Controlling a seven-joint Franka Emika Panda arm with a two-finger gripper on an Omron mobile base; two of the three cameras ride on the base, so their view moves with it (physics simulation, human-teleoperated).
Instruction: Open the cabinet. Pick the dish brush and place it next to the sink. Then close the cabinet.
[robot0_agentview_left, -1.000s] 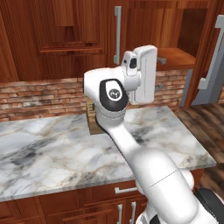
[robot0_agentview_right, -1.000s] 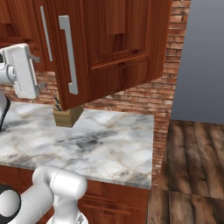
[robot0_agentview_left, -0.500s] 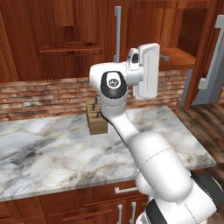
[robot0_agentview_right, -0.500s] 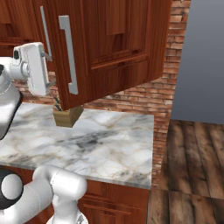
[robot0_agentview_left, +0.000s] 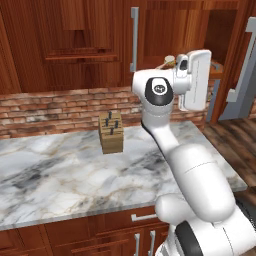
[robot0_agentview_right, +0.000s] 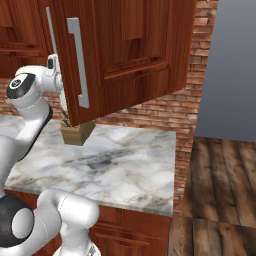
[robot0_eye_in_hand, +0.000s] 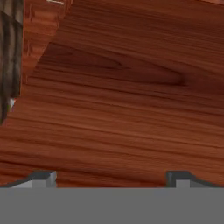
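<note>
The cabinet is the reddish-brown wall unit above the counter. Its right door stands swung out, with a long silver bar handle. That handle also shows at the right edge of the left base view. My white hand is raised in front of the open side, beside a bright shelf edge. A small pale round thing sits just left of the hand; I cannot tell whether it is the dish brush. My gripper is open, its tips wide apart with nothing between, close to wood grain. The sink is out of view.
A wooden knife block stands on the marble counter against the brick wall. The counter ends at the right, above a dark plank floor. A second long silver handle hangs left of my hand.
My hand has swung to the right, toward the open side of the cabinet, and now sits partly behind the open door in the right base view. The door and knife block have not moved.
</note>
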